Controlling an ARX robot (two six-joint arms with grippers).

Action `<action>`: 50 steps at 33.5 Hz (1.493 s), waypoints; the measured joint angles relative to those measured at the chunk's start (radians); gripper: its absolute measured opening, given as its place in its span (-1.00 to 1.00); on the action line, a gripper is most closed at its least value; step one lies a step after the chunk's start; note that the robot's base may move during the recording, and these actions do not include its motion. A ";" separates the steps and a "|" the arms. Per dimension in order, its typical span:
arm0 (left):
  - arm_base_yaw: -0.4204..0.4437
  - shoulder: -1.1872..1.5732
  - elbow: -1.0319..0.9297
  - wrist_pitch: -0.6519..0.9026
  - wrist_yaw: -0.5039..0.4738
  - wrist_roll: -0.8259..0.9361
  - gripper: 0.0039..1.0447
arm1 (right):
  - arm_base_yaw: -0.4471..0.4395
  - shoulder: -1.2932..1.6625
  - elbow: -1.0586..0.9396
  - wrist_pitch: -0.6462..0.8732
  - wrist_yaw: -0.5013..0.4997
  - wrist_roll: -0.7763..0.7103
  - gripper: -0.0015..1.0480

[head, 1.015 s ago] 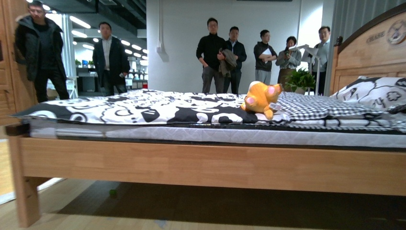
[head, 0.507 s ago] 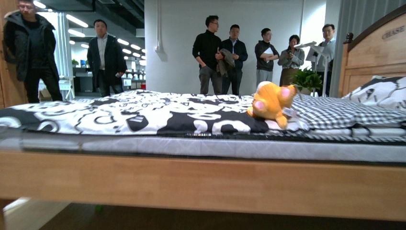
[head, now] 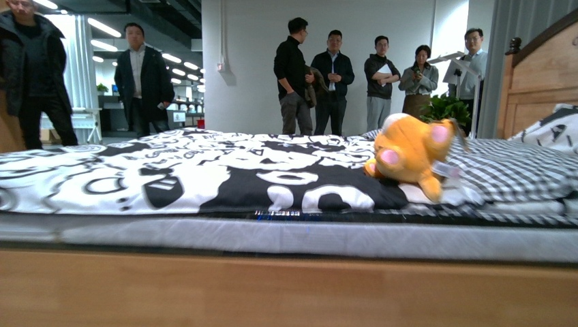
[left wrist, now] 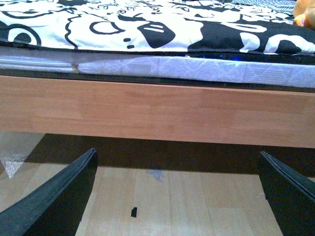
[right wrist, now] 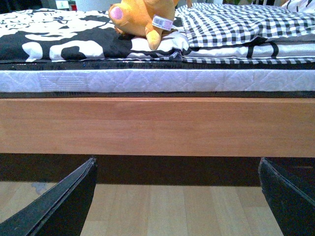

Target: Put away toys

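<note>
An orange-yellow plush animal with pink paw pads and a small white tag lies on the bed, at the seam between the black-and-white quilt and the checked blanket. It shows in the right wrist view and only as a sliver at the edge of the left wrist view. My left gripper is open and empty, low over the wooden floor in front of the bed's side rail. My right gripper is open and empty too, also low before the rail. Neither arm shows in the front view.
The wooden bed rail and white mattress edge stand between me and the toy. A checked blanket, a pillow and the headboard are at right. Several people stand behind the bed.
The front view has come closer to the bed: the rail now fills the bottom, the floor is gone from view, and the plush looks larger and further right.
</note>
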 joint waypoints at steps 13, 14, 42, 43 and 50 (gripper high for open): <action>0.000 0.000 0.000 0.000 0.000 0.000 0.89 | 0.000 0.000 0.000 0.000 0.001 0.000 0.88; 0.000 0.000 0.000 0.000 -0.001 0.000 0.89 | 0.000 0.000 0.000 0.000 0.000 0.000 0.88; 0.000 0.002 0.000 -0.001 0.000 0.000 0.89 | -0.229 0.450 0.100 0.468 -0.380 0.198 0.88; 0.000 0.002 0.000 -0.001 0.000 0.000 0.89 | -0.212 0.515 0.134 0.522 -0.357 0.191 0.88; 0.000 0.002 0.000 -0.001 0.000 0.000 0.89 | -0.052 0.872 0.405 0.664 -0.226 0.124 0.88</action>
